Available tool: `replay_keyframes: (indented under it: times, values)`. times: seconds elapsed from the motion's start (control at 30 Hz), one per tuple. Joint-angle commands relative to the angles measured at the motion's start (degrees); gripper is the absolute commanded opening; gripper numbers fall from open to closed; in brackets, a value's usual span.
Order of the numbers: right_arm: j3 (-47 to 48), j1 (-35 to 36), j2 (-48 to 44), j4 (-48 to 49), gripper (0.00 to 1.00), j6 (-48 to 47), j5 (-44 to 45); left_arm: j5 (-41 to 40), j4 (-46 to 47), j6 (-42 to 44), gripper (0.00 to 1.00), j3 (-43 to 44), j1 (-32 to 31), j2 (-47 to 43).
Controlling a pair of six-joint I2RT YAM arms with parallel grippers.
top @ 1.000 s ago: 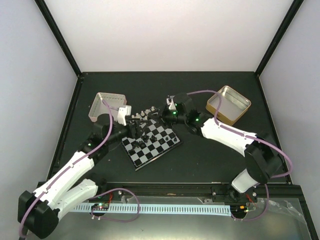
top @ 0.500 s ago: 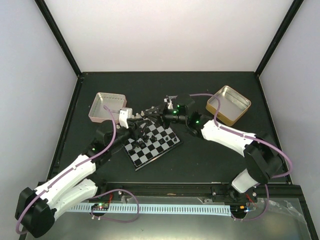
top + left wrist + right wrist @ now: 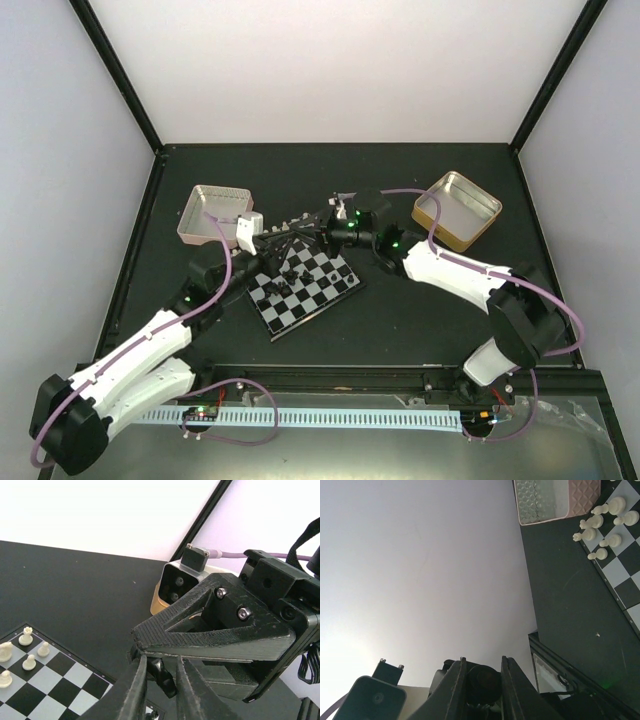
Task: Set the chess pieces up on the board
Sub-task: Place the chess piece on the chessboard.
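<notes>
Left claw [image 3: 161,662] is clamped on a small black chess piece [image 3: 161,674] near the far edge of the black-and-silver checkered board [image 3: 55,677]. Right claw [image 3: 482,661]: cannot tell.

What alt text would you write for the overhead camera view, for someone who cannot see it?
A white left arm and a white right arm reach over a small black-and-silver checkered chessboard holding tiny chess pieces on a dark table. A pink rectangular tin sits back left, a gold square tin back right.
</notes>
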Motion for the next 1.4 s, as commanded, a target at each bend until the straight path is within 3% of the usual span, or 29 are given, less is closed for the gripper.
replay_keyframes:
  times: [0.0, 0.17, 0.4, 0.57, 0.8, 1.1, 1.37]
  values:
    - [-1.1, 0.1, -1.4, 2.2, 0.11, 0.9, -0.8, -0.2, 2.8, 1.3, 0.15, 0.5, -0.6, 0.6]
    - [-1.1, 0.0, -1.7, 1.5, 0.15, -0.7, 0.2, -0.8, 1.8, 1.9, 0.02, 0.9, -0.6, 0.5]
    - [-0.8, -0.5, -3.9, -5.1, 0.45, -9.1, 5.7, -1.4, -6.2, 3.3, 0.01, 3.8, -0.6, 0.1]
    - [-2.7, -2.8, -7.6, -11.1, 0.55, -15.7, 11.0, -1.3, -16.6, 6.3, 0.02, 7.4, -0.7, 0.4]
    - [-8.8, -9.0, -15.6, -20.1, 0.56, -24.1, 19.0, -0.1, -30.3, 7.5, 0.01, 16.4, -3.2, 9.6]
    - [-15.2, -15.2, -23.1, -28.3, 0.56, -30.2, 27.6, -6.9, -46.4, 8.1, 0.02, 32.3, -14.3, 28.5]
    - [-17.5, -19.1, -25.2, -29.6, 0.56, -32.7, 28.3, -13.5, -53.2, 0.3, 0.02, 42.3, -21.9, 43.5]
